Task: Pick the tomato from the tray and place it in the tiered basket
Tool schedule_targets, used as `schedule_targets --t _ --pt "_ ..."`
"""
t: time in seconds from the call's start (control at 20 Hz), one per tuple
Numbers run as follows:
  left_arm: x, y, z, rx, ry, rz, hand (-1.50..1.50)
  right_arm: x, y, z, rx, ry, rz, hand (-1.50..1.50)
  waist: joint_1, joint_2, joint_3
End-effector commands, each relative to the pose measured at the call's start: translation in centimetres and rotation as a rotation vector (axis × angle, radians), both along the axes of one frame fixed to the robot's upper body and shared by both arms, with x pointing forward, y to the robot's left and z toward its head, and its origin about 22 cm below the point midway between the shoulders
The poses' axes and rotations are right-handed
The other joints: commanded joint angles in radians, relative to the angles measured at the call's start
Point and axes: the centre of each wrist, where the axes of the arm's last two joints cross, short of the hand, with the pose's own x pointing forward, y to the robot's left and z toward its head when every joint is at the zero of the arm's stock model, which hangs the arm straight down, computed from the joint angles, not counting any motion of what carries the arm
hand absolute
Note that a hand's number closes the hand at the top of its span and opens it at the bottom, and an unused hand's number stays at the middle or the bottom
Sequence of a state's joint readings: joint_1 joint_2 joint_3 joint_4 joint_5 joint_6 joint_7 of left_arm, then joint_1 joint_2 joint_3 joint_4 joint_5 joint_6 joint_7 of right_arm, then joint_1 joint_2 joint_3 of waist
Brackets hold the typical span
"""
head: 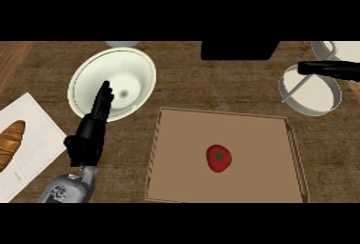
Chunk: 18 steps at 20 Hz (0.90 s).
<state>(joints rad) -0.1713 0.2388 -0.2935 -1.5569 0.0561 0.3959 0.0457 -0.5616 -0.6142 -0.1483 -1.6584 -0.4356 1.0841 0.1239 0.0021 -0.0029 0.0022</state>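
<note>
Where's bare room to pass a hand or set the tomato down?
Bare counter lies between bowl, tray and basket. Inside the tray, open floor surrounds the tomato. Crowded: the left, where the left hand stands between bowl, tray and the bread board.

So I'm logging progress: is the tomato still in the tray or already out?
In. The tomato lies on the tray floor, near the centre, with no robot hand touching it.
</note>
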Motion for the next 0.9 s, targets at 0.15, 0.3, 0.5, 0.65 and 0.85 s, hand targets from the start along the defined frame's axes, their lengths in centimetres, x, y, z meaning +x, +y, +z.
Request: schedule_targets --t 0.15,0.3,0.5,0.65,0.85 --pt "-0.8 1.0 -1.6 0.007 0.017 -0.015 0.0 -3.8 5.1 1.0 -0.267 -0.216 0.045 -1.5 0.009 0.005 -0.002" --pt "0.4 0.8 -0.5 0.014 0.0 0.01 0.0 -4.8 6.3 -0.7 -0.316 -0.197 0.05 -1.5 0.0 0.003 -0.002" --pt "-1.4 -0.6 -1.6 0.008 -0.017 -0.003 0.0 -4.8 8.5 -1.3 -0.326 -0.212 0.062 -1.5 0.003 0.002 -0.002" --pt "1.2 0.8 -1.3 0.0 0.005 -0.004 0.0 -5.7 8.4 -1.1 -0.385 -0.23 0.092 -1.5 -0.005 0.003 -0.003" --pt "-0.1 0.3 -0.9 0.011 -0.007 -0.007 0.0 -4.8 9.7 -3.1 -0.469 -0.221 0.06 -1.5 0.008 0.005 -0.002"
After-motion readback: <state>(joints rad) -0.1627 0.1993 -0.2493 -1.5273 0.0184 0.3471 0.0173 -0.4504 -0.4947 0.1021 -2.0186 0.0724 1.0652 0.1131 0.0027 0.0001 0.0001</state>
